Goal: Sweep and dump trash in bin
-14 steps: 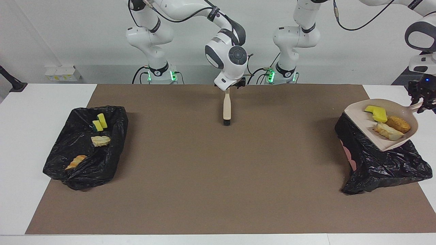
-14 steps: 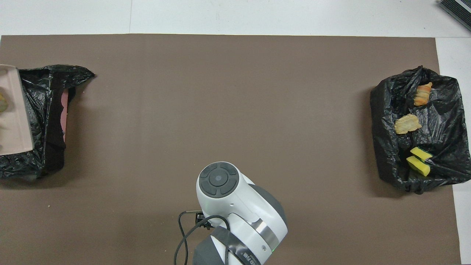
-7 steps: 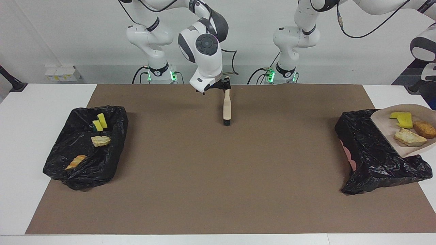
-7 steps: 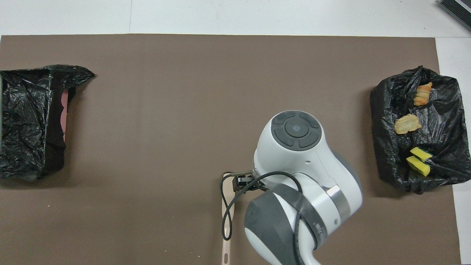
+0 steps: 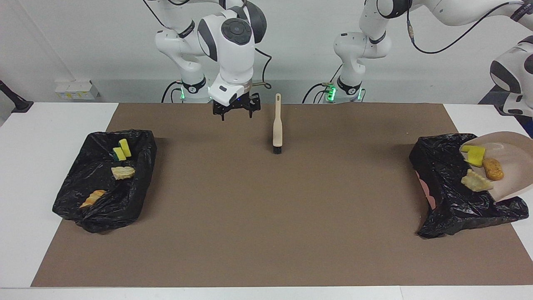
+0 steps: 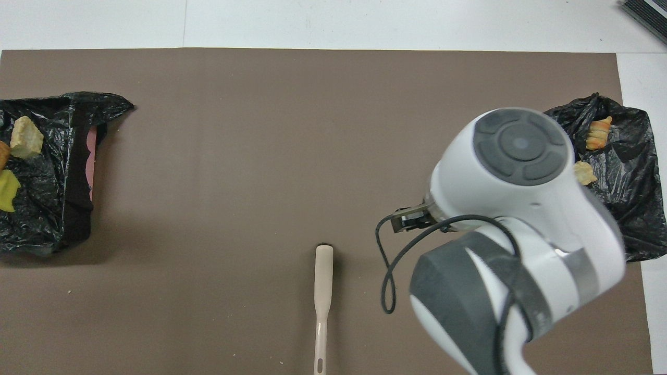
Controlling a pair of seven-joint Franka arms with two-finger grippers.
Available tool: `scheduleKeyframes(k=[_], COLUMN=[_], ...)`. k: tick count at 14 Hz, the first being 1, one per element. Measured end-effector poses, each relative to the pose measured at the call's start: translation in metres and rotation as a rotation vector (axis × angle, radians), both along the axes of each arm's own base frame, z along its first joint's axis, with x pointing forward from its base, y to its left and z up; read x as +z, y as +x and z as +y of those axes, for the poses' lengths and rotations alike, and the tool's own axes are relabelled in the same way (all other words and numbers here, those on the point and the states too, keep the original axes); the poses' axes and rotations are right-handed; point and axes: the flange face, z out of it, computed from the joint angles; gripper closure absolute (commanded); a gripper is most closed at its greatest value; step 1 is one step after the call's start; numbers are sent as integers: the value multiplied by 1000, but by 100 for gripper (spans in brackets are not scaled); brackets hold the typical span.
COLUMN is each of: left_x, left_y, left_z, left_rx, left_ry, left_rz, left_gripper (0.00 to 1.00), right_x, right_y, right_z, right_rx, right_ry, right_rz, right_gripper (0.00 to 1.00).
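Beside my right gripper (image 5: 236,111) — fingers spread, empty, over the mat — lies the brush (image 5: 277,126). Off-frame, my left gripper is clamped; its tilted dustpan (image 5: 513,166) spills trash (image 5: 476,181) into the black bin bag (image 5: 452,187).

A robotics lab — two white robot arms (image 5: 227,37) bolted at the top of the frame, green lights at their bases, a bare white worktop (image 5: 41,137) under a brown mat (image 5: 266,208) — plain grey wall.
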Motion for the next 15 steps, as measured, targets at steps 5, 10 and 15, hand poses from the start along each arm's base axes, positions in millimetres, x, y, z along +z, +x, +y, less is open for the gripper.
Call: scheduleKeyframes(k=[5,10,15], left_x=[6,36,39], left_y=[1,-2,-16], left_z=[-35,-80,-140], left_rx=[111,148,256], left_ry=[216,295,61], left_rz=[20,-35,-79], left_gripper=[100,100,100], right_x=[18,47,73], right_y=[22,35,43], right_z=[-69,-109,-174], right_rx=[-91,-147,-188], right_ry=[-1,6,0], right_rz=[2,-62,-103], right_gripper=[0,0,0])
